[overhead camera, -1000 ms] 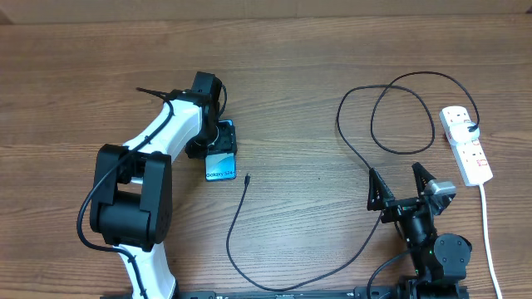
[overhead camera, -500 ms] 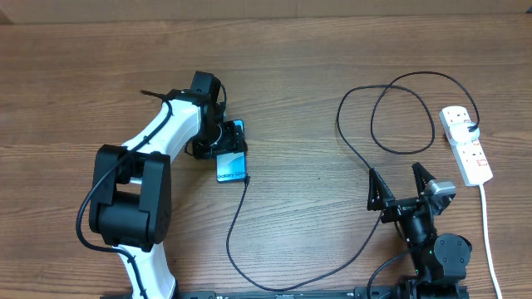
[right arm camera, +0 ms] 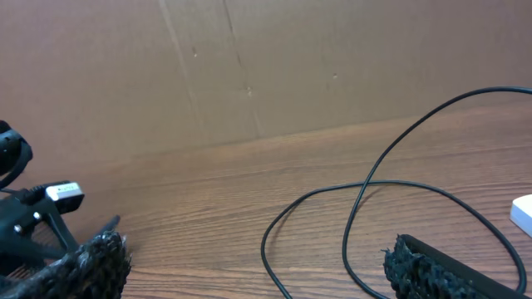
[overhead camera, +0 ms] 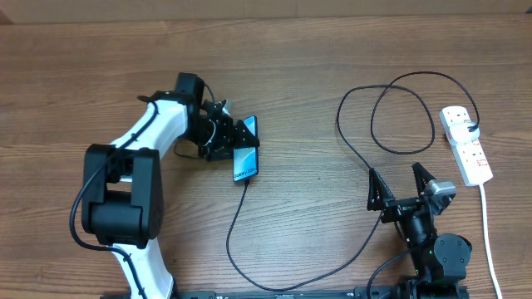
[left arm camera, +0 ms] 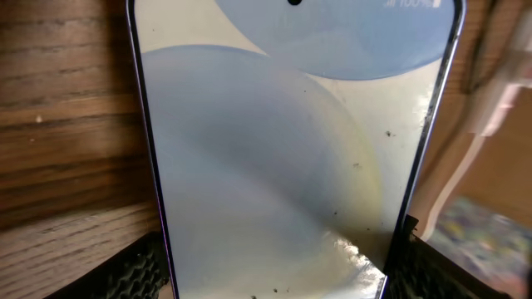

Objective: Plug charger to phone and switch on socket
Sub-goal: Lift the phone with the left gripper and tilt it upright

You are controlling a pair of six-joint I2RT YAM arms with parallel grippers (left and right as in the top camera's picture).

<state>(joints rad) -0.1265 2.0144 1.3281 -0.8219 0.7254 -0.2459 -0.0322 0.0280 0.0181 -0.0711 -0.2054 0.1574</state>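
Left of centre on the table, the left gripper point(overhead camera: 235, 138) clamps the phone point(overhead camera: 246, 154) by its long edges, its pads point(left arm camera: 137, 270) against both sides. The phone's long axis runs far-to-near, slightly slanted, with the text end nearest the robot and just beside the charger point(overhead camera: 229, 237) tip. The black cable loops rightward past the wide-spread, empty right gripper point(overhead camera: 393, 171) to the socket point(overhead camera: 465, 145).
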